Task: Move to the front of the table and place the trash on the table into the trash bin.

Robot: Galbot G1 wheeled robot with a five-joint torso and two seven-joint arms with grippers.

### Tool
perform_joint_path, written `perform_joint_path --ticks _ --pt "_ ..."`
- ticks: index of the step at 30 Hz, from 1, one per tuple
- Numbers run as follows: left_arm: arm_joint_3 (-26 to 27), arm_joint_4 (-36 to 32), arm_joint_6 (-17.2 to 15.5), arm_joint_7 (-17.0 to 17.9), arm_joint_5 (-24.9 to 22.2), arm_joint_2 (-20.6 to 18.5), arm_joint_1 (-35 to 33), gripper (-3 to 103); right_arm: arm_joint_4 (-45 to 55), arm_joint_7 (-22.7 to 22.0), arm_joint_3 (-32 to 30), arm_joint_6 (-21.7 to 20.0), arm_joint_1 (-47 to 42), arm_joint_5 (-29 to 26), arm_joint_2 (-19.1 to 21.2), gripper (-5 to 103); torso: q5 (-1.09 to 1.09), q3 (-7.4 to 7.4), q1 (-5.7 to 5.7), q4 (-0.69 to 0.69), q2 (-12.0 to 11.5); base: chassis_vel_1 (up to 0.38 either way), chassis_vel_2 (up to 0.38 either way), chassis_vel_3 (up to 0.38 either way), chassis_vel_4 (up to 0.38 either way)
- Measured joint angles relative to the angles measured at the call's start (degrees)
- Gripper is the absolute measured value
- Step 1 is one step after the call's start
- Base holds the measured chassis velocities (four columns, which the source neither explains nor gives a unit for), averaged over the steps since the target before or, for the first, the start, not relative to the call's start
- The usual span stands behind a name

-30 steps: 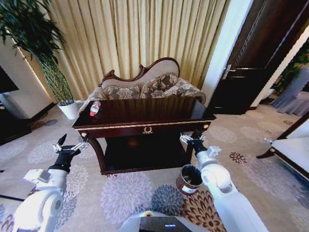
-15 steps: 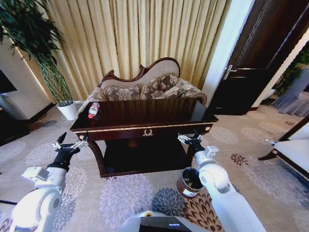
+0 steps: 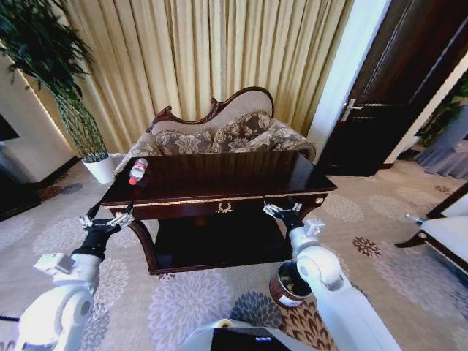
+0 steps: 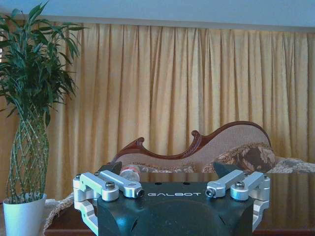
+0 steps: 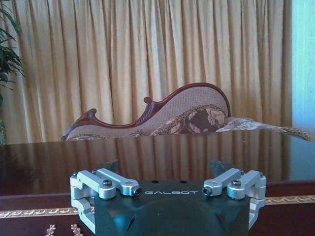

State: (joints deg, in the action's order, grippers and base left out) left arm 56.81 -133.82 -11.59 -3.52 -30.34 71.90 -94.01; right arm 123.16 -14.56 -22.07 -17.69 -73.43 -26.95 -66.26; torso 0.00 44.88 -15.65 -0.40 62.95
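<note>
dark glossy mahogany worktop [image 3: 219,175] with gold trim stands centre of the head view, a gold emblem [image 3: 224,208] on its front drawer and a lower shelf beneath.

far left: potted bamboo plant [image 3: 55,80] in a white pot, against the yellow curtain [image 3: 212,58].

left claw [image 3: 106,220] is held up off the worktop's near left corner, over the floral carpet [image 3: 183,300], fingers spread wide, holding nothing. left wrist view confirms: both silver finger links are swung apart, with the plant, curtain and sofa beyond.

on the worktop's far left edge lies a small plastic bottle [image 3: 137,170] with a red label, on its side; its top also shows in the left wrist view just past the claw body [image 4: 130,173]. paper scraps cannot be made out on the surface.

behind the worktop: patterned sofa [image 3: 219,128] with carved wooden back.

right claw [image 3: 281,211] sits just in front of the worktop's near edge, right of the emblem, fingers wide, empty. right wrist view looks level across the glossy top.

trash bin [image 3: 289,284], round, dark brown, black liner, stands on the carpet by the near right leg, partly behind the right arm.

far right: dark door [image 3: 398,80].
</note>
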Motion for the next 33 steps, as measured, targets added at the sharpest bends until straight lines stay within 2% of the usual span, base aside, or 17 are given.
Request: perform_joint_path --ticks 26,29,31,33 --pt "-0.2 1.8 0.2 0.8 0.5 -0.4 -0.2 100 -1.6 -0.4 3.0 -0.2 1.8 1.0 0.1 100 -0.01 0.01 -0.04 0.0 0.0 -0.101 0.107 0.101 -0.099" --pt "0.1 1.9 -0.3 2.7 -0.7 -2.0 0.2 100 -1.4 -0.6 3.1 -0.4 1.7 1.2 0.1 100 0.0 0.01 -0.03 0.0 0.0 -0.019 0.01 0.004 -0.01" --pt "0.1 2.2 -2.4 6.4 -2.6 -4.6 1.4 100 -1.4 -0.3 3.0 -0.2 1.8 1.4 0.1 100 -0.01 -0.01 0.02 0.0 0.0 0.0 0.0 0.0 0.0" --pt "0.2 2.5 -3.4 7.7 -3.3 -6.2 1.9 100 -1.6 -0.2 3.0 0.4 1.8 1.4 0.0 100 -0.01 -0.01 0.02 0.0 0.0 0.0 0.0 0.0 0.0"
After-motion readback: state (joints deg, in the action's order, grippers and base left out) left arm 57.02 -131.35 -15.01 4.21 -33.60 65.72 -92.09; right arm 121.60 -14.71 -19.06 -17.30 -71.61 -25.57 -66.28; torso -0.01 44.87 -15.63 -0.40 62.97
